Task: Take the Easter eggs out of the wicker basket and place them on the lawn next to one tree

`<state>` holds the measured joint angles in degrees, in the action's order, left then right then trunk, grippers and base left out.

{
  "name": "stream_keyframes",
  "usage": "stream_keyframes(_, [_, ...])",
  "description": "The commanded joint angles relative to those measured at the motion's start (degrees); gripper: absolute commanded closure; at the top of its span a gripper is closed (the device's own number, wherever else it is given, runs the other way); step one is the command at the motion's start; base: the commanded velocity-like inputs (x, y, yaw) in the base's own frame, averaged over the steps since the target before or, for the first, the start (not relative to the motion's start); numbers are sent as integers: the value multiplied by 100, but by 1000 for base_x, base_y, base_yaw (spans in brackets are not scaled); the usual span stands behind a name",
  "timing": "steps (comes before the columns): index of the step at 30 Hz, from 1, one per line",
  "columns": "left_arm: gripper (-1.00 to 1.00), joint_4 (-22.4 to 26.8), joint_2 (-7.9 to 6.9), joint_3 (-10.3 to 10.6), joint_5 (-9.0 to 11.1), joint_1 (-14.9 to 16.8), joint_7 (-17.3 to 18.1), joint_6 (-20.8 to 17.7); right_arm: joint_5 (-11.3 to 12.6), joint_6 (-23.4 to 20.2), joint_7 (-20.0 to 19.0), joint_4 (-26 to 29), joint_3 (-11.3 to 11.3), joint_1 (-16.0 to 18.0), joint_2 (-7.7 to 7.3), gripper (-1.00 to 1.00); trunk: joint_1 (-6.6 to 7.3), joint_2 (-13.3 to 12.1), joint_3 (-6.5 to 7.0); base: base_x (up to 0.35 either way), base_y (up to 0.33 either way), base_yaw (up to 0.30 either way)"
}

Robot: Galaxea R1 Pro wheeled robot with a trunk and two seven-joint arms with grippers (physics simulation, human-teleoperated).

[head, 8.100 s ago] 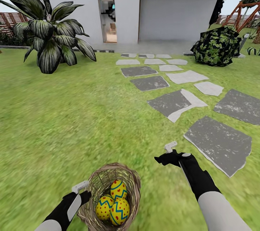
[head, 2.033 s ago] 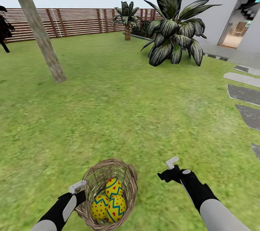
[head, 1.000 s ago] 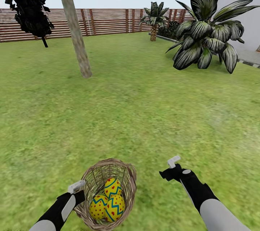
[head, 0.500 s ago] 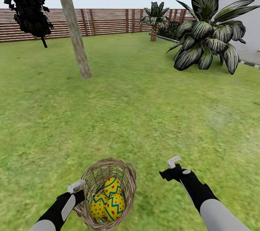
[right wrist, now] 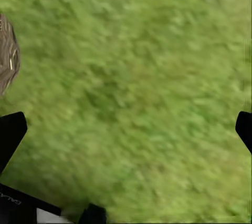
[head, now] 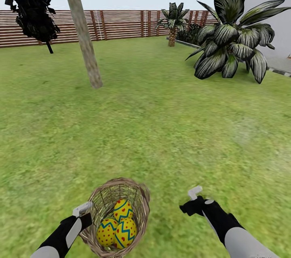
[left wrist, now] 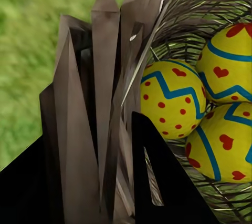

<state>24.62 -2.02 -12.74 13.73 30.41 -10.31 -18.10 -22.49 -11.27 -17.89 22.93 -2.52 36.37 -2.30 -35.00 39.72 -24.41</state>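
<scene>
The three Easter eggs [head: 116, 226] lie together in the wicker basket [head: 139, 201], which the left gripper [head: 85, 214] appears to hold clamped by its rim low and close to the robot, while the tree [head: 83, 36] stands well apart across the lawn [head: 161, 120]. The carry should go well if the basket is kept level and the base rolls gently toward that trunk. The left wrist view shows a finger [left wrist: 157, 182] inside the weave beside an egg; the right gripper [right wrist: 126, 129] hangs with its fingers spread wide over bare grass.
</scene>
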Motion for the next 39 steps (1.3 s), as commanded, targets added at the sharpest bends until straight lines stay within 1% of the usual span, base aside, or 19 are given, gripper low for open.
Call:
stream_keyframes(1, [100, 8, 0, 7, 69, 0, -33, -29, -41, -25, -40, -133, -27, 0, 9, -100, 21, -36, 12, 0, 0, 0])
stream_keyframes(4, [100, 3, 8, 8, 68, 0, -33, -33, -54, 124, -22, -578, -21, -6, 0, -100, 87, -156, 66, 0, 0, 0])
stream_keyframes(5, [100, 1, 6, 8, 68, 0, -33, -34, -57, 175, 67, -698, -21, -7, 7, -100, 109, -196, 84, 0, 0, 0])
stream_keyframes(6, [100, -5, 8, 8, 68, -2, -35, -35, -62, 202, 257, -777, -21, -7, 17, -100, 131, -236, 102, 0, 0, 0])
stream_keyframes(8, [100, -6, 9, 8, 68, -2, -40, -35, -36, 211, 383, -804, -21, -7, 19, -100, 175, -317, 138, 0, 0, 0])
stream_keyframes(14, [100, -10, 9, 8, 68, -16, -41, -44, -49, 215, 487, -819, -21, -7, 21, -100, 307, -557, 246, 0, 0, 0])
stream_keyframes(15, [100, -10, 9, 8, 68, -23, -41, -44, -62, 214, 533, -884, -15, -14, 32, -100, 329, -597, 263, 0, 0, 0])
stream_keyframes(16, [100, -12, 9, 8, 68, -34, -41, -44, -79, 214, 544, -1201, -11, -64, 37, -100, 351, -638, 281, 0, 0, 0])
stream_keyframes(21, [100, -18, 0, 8, 68, -52, -43, -44, -73, 222, 540, -1462, -12, -77, 0, -100, 461, -838, 371, 0, 0, 0])
stream_keyframes(23, [100, -124, 0, 2, 68, -60, -42, -38, -32, 222, 540, -1502, -12, -77, -5, -100, 505, -918, 407, 0, 0, 0])
stream_keyframes(24, [100, -159, -2, 0, 68, -61, -42, -36, -27, 245, 540, -1673, -12, -91, -17, -100, 527, -958, 425, 0, 0, 0])
stream_keyframes(25, [100, -171, -1, 0, 68, -59, -41, -36, -35, 375, 542, -1904, -12, -140, -28, -100, 549, -998, 443, 0, 0, 0])
stream_keyframes(26, [100, -181, -1, -1, 68, -61, -41, -35, -42, 660, 551, -2153, -9, -244, -42, -100, 570, -1039, 461, 0, 0, 0])
stream_keyframes(27, [100, -184, -6, -1, 68, -59, -41, -35, -55, 894, 558, -2259, -5, -388, -68, -100, 592, -1079, 479, 0, 0, 0])
stream_keyframes(28, [100, -188, -12, -1, 68, -57, -41, -35, -55, 1012, 715, -2309, -3, -528, -104, -100, 614, -1119, 497, 0, 0, 0])
stream_keyframes(29, [100, -193, -10, -1, 68, -61, -41, -34, -44, 1044, 1018, -2327, -5, -560, -111, -100, 636, -1159, 515, 0, 0, 0])
stream_keyframes(30, [100, -194, -11, -1, 68, -61, -41, -35, -35, 1050, 1094, -2328, -9, -565, -112, -100, 658, -1199, 533, 0, 0, 0])
stream_keyframes(33, [100, -194, -15, -1, 68, -62, -41, -33, -10, 1048, 1166, -2328, -12, -569, -115, -100, 724, -1319, 587, 0, 0, 67])
stream_keyframes(39, [100, -194, -17, -1, 68, -60, -41, -31, -10, 1048, 1191, -2328, -12, -569, -112, -100, 856, -1560, 694, 0, 0, 287])
